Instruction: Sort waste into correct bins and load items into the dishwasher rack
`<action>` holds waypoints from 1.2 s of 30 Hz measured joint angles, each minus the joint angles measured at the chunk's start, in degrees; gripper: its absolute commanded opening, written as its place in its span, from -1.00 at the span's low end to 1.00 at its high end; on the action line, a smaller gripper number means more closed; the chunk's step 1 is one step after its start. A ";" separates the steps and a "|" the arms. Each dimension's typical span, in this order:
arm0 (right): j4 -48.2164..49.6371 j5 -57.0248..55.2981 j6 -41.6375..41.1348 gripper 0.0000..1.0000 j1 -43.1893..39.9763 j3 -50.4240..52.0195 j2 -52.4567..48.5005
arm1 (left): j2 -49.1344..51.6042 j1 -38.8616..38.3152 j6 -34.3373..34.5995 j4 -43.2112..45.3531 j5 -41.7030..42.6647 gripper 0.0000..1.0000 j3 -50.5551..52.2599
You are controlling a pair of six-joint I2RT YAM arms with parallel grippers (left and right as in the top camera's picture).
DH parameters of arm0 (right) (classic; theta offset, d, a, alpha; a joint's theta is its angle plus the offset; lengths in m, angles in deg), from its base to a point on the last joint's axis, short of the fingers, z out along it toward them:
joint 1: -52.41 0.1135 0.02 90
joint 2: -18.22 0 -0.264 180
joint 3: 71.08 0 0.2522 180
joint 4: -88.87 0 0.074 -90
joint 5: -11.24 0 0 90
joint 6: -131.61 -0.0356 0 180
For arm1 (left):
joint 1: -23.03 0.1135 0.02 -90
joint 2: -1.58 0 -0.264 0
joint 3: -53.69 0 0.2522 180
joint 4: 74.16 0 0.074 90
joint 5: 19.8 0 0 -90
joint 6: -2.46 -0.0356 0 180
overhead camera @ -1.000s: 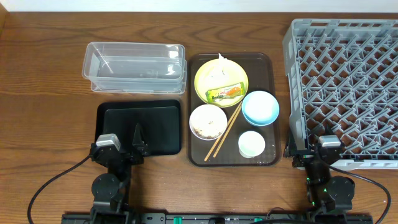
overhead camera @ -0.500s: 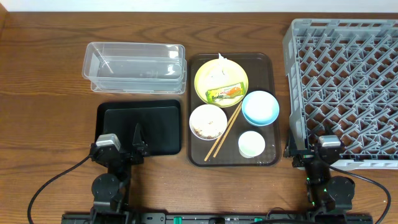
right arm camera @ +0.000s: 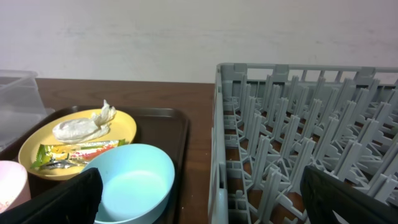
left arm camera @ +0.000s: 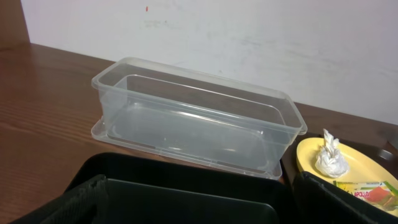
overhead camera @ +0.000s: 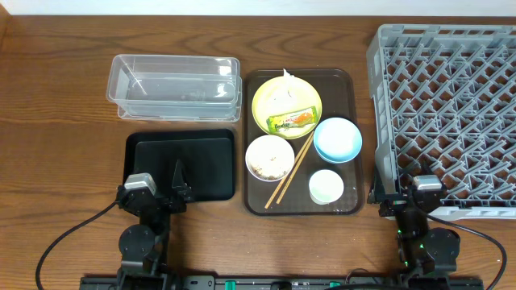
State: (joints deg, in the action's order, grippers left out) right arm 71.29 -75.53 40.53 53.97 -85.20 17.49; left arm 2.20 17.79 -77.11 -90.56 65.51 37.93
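Observation:
The yellow plate point(overhead camera: 264, 103) on the brown serving tray holds the green-and-orange wrapper point(overhead camera: 291, 120) and the crumpled white paper scrap point(overhead camera: 284, 80). The pinkish bowl point(overhead camera: 269, 158) holds the rice clump. Chopsticks point(overhead camera: 292, 167) lie between it and the light blue bowl point(overhead camera: 337, 138). The pale cup point(overhead camera: 326, 187) stands at the tray's front. The clear tub point(overhead camera: 173, 59) sits behind the black tray point(overhead camera: 201, 165). The grey rack point(overhead camera: 443, 97) is at the right. My left gripper point(overhead camera: 159, 196) is open at the black tray's front edge point(left arm camera: 199, 199). My right gripper point(overhead camera: 413, 198) is open at the rack's front left corner point(right arm camera: 208, 199).
The brown serving tray point(overhead camera: 344, 84) lies between the bins and the rack. In the right wrist view the blue bowl point(right arm camera: 134, 180) is close at the left and the rack wall point(right arm camera: 221, 143) close at the right. The wall runs behind the table.

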 measured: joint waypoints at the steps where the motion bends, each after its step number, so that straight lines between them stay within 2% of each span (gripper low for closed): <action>1: 0.00 0.00 -0.02 0.99 0.00 0.00 0.00 | 0.00 0.00 0.00 0.00 0.00 0.90 0.00; 14: 0.15 -0.63 -0.17 0.98 0.00 0.00 0.00 | 0.76 0.00 1.62 -0.31 2.01 0.90 0.02; 18: -0.31 -2.23 -0.94 0.99 0.00 -0.15 0.00 | 4.79 0.00 1.84 -4.35 2.78 0.91 -1.75; 21: -1.99 -3.30 -1.33 0.98 0.00 -1.27 -0.31 | 10.34 0.00 1.88 -8.81 2.84 0.91 -5.09; 26: -6.88 -5.25 -2.05 0.99 0.00 -7.28 -4.24 | 21.79 0.00 1.97 -15.37 2.84 0.91 -17.09; 32: -16.46 -6.54 -3.10 0.98 0.00 -20.81 -16.35 | 38.82 0.00 1.97 -26.45 3.08 0.91 -33.20; 36: -25.05 -6.75 -3.30 0.98 0.00 -30.51 -26.60 | 50.14 0.00 1.95 -37.31 5.46 0.91 -43.25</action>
State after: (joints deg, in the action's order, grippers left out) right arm 46.24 -82.29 37.23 53.97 -115.72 -9.11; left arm 52.34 17.79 -75.16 -127.87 70.97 -5.32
